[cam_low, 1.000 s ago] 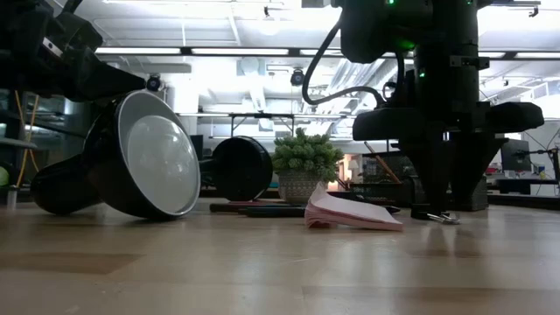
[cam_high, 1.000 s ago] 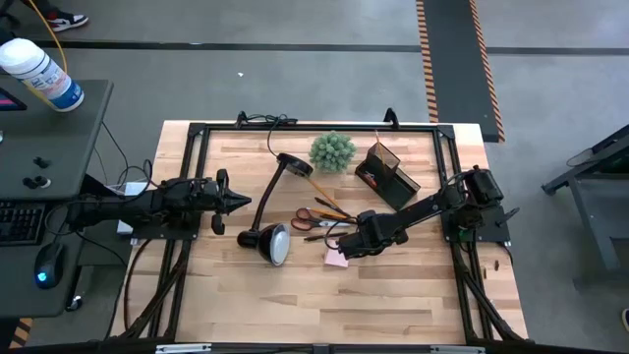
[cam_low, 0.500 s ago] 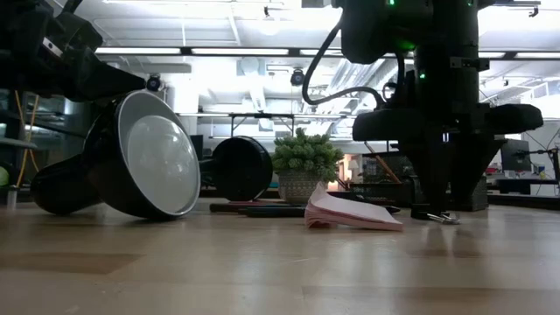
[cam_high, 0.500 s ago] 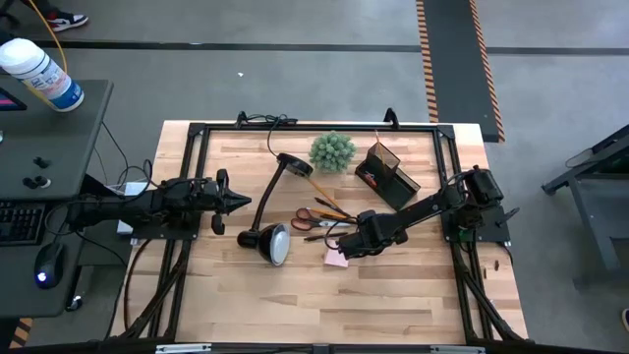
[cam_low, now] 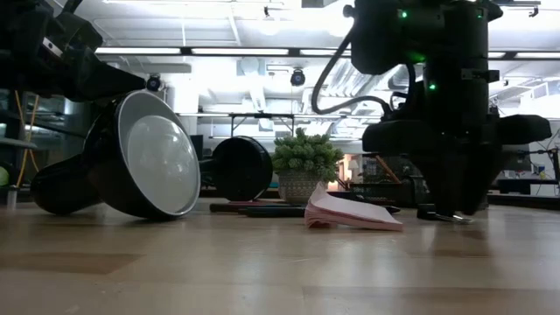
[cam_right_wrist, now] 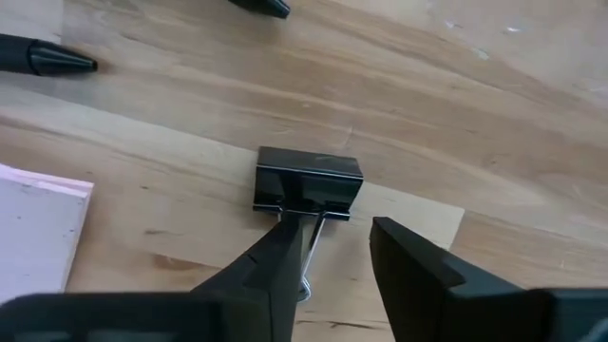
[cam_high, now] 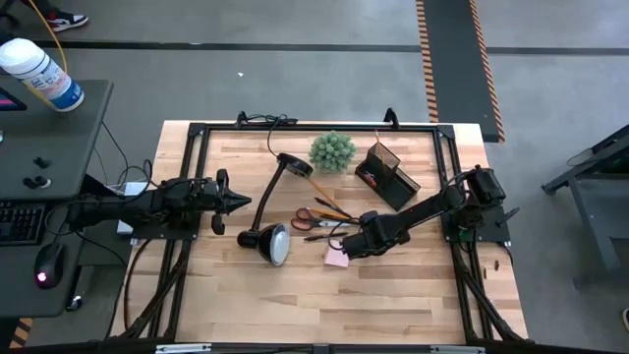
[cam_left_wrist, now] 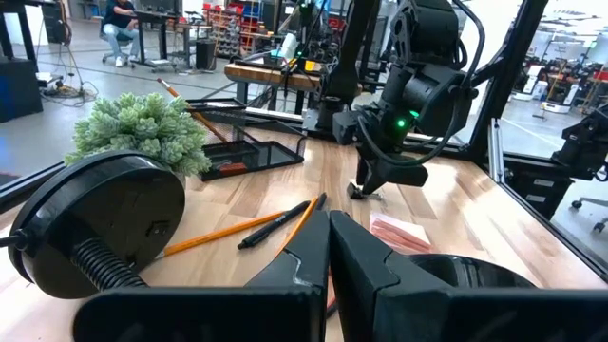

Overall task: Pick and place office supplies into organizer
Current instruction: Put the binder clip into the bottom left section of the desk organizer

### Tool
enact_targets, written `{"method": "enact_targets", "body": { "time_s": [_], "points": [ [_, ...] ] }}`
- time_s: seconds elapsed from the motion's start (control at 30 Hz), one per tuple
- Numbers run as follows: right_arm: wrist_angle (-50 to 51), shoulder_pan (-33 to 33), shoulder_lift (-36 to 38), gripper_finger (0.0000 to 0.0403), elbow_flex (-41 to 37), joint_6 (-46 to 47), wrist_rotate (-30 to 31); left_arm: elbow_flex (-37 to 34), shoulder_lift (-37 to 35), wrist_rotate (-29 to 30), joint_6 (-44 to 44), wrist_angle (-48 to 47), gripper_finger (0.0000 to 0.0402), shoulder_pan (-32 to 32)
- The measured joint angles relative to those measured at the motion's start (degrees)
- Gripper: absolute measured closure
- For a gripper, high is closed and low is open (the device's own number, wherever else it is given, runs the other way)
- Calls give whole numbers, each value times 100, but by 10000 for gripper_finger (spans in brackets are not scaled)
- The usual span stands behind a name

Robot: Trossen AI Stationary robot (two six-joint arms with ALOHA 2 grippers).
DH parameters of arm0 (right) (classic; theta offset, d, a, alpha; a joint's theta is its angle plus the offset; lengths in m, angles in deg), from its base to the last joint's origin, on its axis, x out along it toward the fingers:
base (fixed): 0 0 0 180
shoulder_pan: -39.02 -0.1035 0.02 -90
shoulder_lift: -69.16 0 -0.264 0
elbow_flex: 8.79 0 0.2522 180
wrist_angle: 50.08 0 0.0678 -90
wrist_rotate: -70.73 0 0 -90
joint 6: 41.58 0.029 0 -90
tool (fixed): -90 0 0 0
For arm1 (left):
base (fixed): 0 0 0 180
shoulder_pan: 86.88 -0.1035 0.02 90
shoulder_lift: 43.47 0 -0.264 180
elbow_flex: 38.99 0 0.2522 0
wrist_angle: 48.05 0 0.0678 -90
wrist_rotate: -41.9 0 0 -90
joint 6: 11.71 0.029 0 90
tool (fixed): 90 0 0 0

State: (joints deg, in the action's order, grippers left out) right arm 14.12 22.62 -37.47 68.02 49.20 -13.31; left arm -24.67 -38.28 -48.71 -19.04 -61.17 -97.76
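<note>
Right gripper point(cam_right_wrist: 328, 252), frame bottom, jaws narrowed but unclosed astride the binder clip point(cam_right_wrist: 308, 180) wire handles, set to pinch; left gripper point(cam_left_wrist: 328, 249) shut, idle.

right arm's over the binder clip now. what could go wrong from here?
1. The right gripper has its fingers astride the binder clip's thin wire handles, not its body; closing there may let it slip or flip.
2. The pink sticky-note pad lies close by; a sideways drift could nudge it.
3. The clip lies flat on the table, so descending further could jam the fingertips.
</note>
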Motion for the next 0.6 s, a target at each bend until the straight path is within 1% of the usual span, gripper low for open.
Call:
{"method": "enact_targets", "body": {
  "time_s": [0.13,0.3,0.33,0.6],
  "points": [
    [-19,2,-4,326,0,-125,-10,0,-1,1,-2,-1,401,1],
    [-51,4,-13,390,-2,-340,-44,-1,-1,2,-1,-2,401,1],
    [-59,4,-13,396,-2,-371,-48,-2,0,0,-2,-1,401,0],
    [-78,-11,-15,401,-11,-533,-15,-1,0,1,-1,-2,401,1]
  ]
}}
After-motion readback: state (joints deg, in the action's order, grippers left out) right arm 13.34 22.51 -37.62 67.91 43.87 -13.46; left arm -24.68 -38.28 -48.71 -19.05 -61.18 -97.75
